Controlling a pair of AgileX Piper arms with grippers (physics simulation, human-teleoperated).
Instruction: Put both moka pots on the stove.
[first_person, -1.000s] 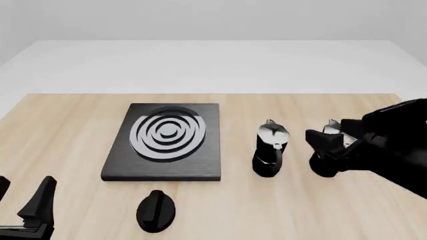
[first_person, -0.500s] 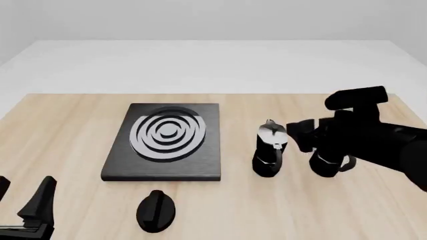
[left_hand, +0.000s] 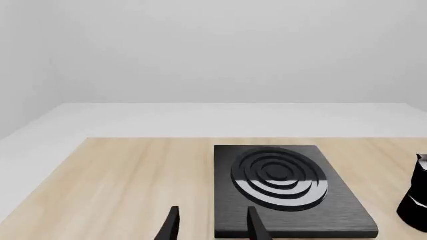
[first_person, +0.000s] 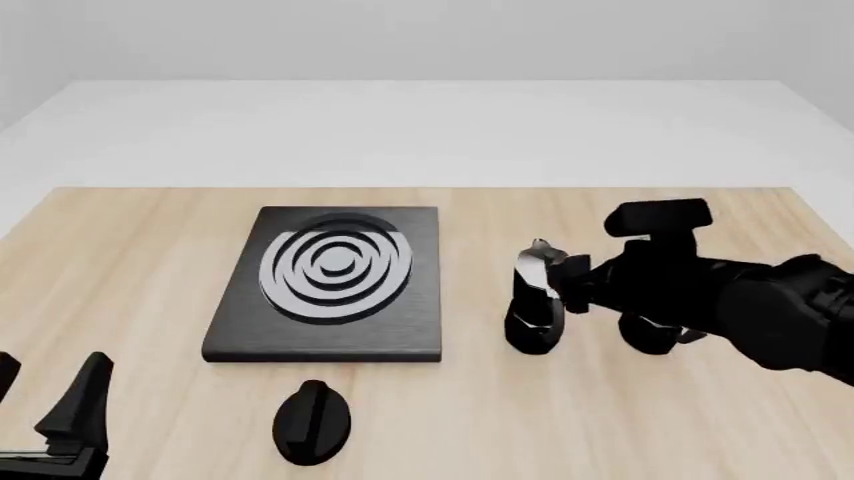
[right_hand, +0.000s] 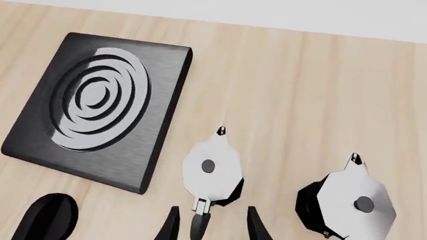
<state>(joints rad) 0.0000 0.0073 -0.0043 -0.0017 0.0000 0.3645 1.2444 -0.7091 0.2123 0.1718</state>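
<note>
The stove (first_person: 334, 285) lies flat on the table, left of centre, its ringed burner bare. Two moka pots stand upright on the wood to its right. The nearer pot (first_person: 535, 305) (right_hand: 212, 172) has my right gripper (first_person: 566, 285) (right_hand: 210, 227) over it, open, with the fingers on either side of the pot's handle and not closed on it. The farther pot (first_person: 653, 335) (right_hand: 353, 202) is largely hidden behind the right arm in the front view. My left gripper (first_person: 47, 398) (left_hand: 212, 229) hangs open and empty at the table's near left corner. The left wrist view shows the stove (left_hand: 287, 190) and a pot (left_hand: 417, 200) at the edge.
A low black oval knob (first_person: 311, 422) (right_hand: 47, 220) lies on the table in front of the stove. The bulky right arm (first_person: 747, 300) spans the table's right side above the farther pot.
The right arm has swung left from the farther pot to the nearer one, its gripper now over that pot's handle. Both pots and the left arm have stayed put.
</note>
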